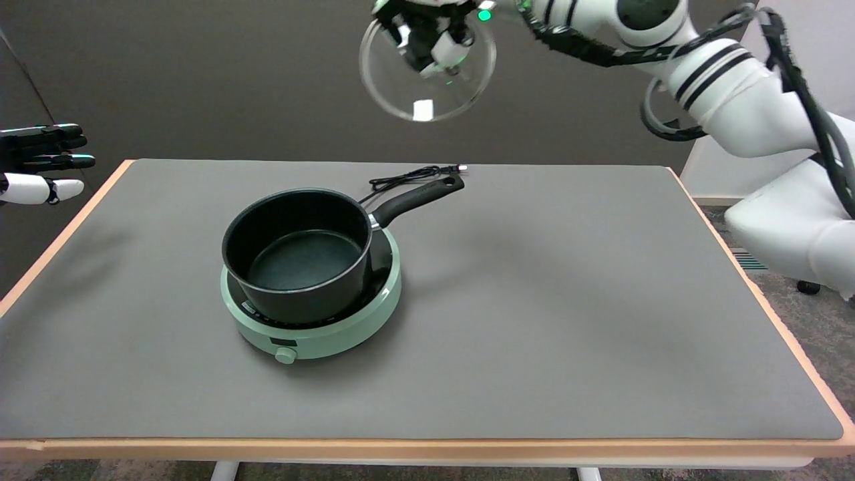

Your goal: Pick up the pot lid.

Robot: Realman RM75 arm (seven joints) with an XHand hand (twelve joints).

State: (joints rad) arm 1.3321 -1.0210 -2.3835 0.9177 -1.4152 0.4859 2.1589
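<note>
The round glass pot lid (427, 87) hangs tilted high in the air at the top of the head view, well above the table and to the right of the pot. My right hand (431, 33) grips its knob from above; the top of the hand is cut off by the picture's edge. The black saucepan (300, 257) stands uncovered on the mint-green hotplate (320, 331), its long handle (417, 198) pointing back right.
A black cable (407, 178) lies behind the pot handle on the grey table mat (534, 321). The idle left hand (40, 164) hangs still at the far left. The right arm (735, 100) crosses the upper right.
</note>
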